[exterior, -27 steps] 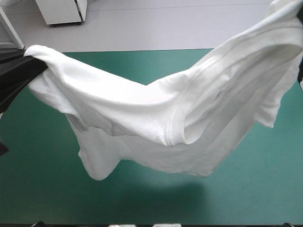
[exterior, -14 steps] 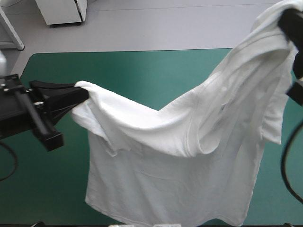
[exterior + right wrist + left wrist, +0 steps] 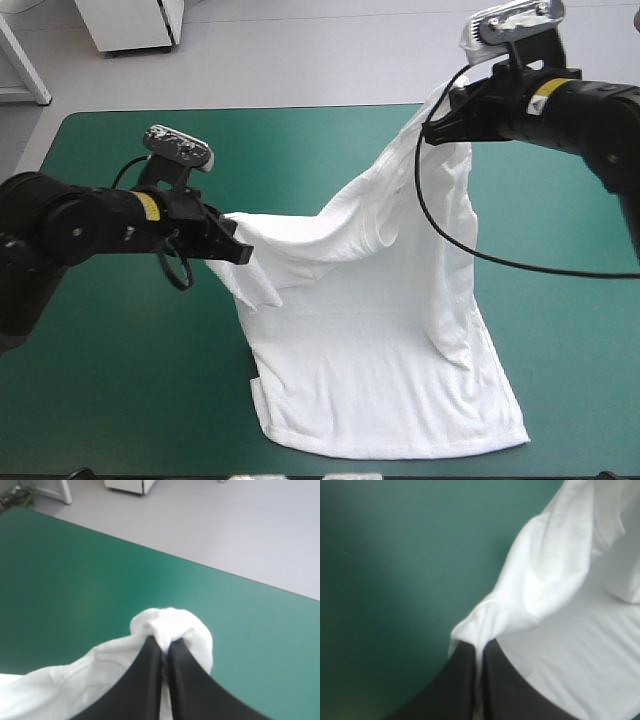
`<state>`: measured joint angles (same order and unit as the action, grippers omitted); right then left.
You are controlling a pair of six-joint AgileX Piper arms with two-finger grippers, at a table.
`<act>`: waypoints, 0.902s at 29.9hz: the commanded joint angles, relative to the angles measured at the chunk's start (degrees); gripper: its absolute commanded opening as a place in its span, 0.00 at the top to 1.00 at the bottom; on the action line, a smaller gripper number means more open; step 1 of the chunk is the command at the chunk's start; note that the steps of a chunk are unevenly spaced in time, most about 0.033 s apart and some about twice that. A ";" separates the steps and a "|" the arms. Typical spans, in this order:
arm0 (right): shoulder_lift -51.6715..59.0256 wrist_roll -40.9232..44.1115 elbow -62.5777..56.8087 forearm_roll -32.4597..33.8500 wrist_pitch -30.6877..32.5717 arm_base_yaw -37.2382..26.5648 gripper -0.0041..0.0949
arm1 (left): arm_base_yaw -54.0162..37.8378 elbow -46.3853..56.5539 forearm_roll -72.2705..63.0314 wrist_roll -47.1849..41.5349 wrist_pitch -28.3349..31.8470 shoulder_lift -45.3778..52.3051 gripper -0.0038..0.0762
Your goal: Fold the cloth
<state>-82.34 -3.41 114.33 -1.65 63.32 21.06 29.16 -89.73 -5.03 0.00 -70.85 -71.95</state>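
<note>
The T-shirt point(image 3: 370, 340) is white and short-sleeved, and it hangs stretched between two held points. My left jaws pinch one bunched edge high over the table's point(image 3: 120, 380) left half. My right jaws pinch another, higher, toward the far right. Between them the cloth sags in soft folds. Its lower part lies spread on the teal-green cover, hem by the near edge.

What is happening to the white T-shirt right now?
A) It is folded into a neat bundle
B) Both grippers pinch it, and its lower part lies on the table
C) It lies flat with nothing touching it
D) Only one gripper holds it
B: the left gripper and right gripper each pinch the T-shirt, whose lower part lies on the table.
</note>
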 commanded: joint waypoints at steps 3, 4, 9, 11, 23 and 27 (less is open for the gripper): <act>-5.72 0.66 1.03 5.00 -8.85 -0.76 0.97 | 0.26 -1.03 4.41 0.00 11.49 -6.27 0.96; -7.13 0.66 1.03 4.13 -9.27 -1.44 0.97 | 0.26 -1.03 5.03 0.00 13.54 -7.64 0.96; -13.99 0.04 1.03 -1.10 -10.80 -5.94 0.97 | -0.50 -1.03 9.03 -0.33 22.52 -14.03 0.96; -16.38 -0.25 1.03 -2.13 -11.34 -7.63 0.97 | -1.99 -1.03 8.91 -0.47 25.60 -16.10 0.96; -28.90 -4.93 1.03 -6.86 -15.59 -11.20 0.97 | -12.99 -7.93 -4.33 7.49 35.76 -30.48 0.96; -32.89 -5.04 1.03 -7.57 -16.68 -11.20 0.97 | -13.47 -10.46 -6.67 9.53 37.61 -35.68 0.96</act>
<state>-116.51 -7.49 113.87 -8.08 50.17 10.25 15.89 -96.72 -8.89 7.60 -38.00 -107.69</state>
